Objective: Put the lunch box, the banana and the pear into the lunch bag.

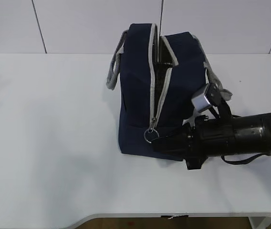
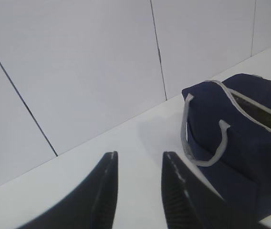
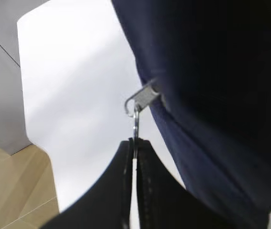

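We see one lunch bag [image 1: 166, 90] standing on the white table [image 1: 49, 143], toward the table's far edge and a little right of its middle. It is navy blue, with two grey handles, one on each long side. One grey zipper [image 1: 161, 90] runs along the bag's top and down the end that faces us; the zipper lies partly open, leaving a dark gap along the top. One metal ring pull [image 3: 136, 110] hangs at the zipper's lower end, low on the bag's near face.

Our right hand [image 3: 134, 148] reaches in from the right of the bag, its two fingers pressed together and clamped on the ring pull just in front of the bag's near face. Our left hand [image 2: 139, 188] hangs off to the left of the bag, well apart from it, its two fingers spread with nothing between them.

We count no lunch box, banana or pear outside the bag; whether any lie inside we cannot tell.
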`<state>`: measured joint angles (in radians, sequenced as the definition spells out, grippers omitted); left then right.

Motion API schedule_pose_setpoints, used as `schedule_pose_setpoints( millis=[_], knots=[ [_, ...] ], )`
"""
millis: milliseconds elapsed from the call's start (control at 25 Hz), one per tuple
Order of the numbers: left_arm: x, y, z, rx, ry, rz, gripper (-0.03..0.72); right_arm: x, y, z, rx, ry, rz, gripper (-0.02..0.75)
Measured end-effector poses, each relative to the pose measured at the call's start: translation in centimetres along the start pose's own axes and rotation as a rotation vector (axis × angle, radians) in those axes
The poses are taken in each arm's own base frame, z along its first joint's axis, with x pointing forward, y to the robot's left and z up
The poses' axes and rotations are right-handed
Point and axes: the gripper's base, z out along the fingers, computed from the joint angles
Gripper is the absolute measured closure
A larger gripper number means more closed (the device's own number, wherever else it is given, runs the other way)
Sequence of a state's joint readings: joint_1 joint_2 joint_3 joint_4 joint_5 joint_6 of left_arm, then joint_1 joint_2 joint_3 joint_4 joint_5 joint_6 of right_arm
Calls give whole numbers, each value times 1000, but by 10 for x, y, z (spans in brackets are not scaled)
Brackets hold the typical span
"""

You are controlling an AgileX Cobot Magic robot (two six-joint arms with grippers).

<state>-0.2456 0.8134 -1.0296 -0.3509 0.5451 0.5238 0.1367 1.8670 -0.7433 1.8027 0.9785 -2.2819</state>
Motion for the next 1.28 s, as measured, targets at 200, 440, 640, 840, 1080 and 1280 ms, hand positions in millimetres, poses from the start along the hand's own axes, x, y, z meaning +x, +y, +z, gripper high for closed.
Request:
schedule_pose_setpoints(
  millis=[200,440,640,840,1080,1280],
  knots=[
    [0,0,0,0,0,0,451,-6,4,-6,15,37,0,731],
    [0,0,0,0,0,0,451,-9,8,-12,40,90,-6,731],
    [0,0,0,0,0,0,451,-19,13,-20,58,88,-39,731],
    [1,0,4,3,12,-2,452,-29,19,-28,83,94,-73,731],
    [10,0,12,8,41,-12,452,-39,27,-36,86,91,-111,731],
    [21,-2,16,14,71,-23,452,-46,32,-41,96,77,-124,731]
  ],
)
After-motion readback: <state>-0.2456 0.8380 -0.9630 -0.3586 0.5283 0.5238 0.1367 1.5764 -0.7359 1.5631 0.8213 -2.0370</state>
